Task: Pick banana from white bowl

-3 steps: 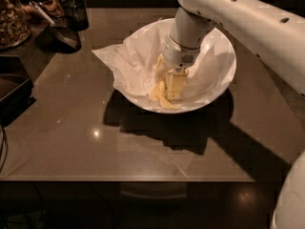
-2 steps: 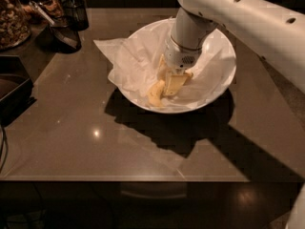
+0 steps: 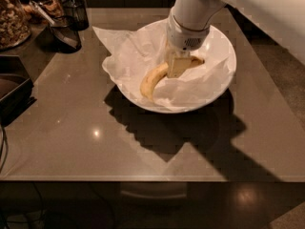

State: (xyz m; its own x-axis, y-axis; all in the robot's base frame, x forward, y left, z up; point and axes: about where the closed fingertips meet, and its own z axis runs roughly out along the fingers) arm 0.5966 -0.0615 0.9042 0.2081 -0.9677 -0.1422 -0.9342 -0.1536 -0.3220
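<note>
The white bowl (image 3: 225, 39) sits on the brown table at the upper middle, lined with crumpled white paper (image 3: 126, 56) that sticks out over its left rim. The banana (image 3: 151, 82) lies aslant in it, its lower end to the left and its dark tip (image 3: 200, 60) to the right. My gripper (image 3: 177, 67) comes down from the white arm at the top and its cream fingers are closed around the banana's middle. The part of the banana behind the front finger is hidden.
A glass jar of nuts (image 3: 10, 15) and small dark containers (image 3: 66, 32) stand at the far left corner. A black tray (image 3: 12, 92) sits at the left edge. The table's front edge (image 3: 143, 178) runs across the bottom.
The gripper has risen a little inside the bowl. More of the banana shows now, stretched out to the lower left of the fingers.
</note>
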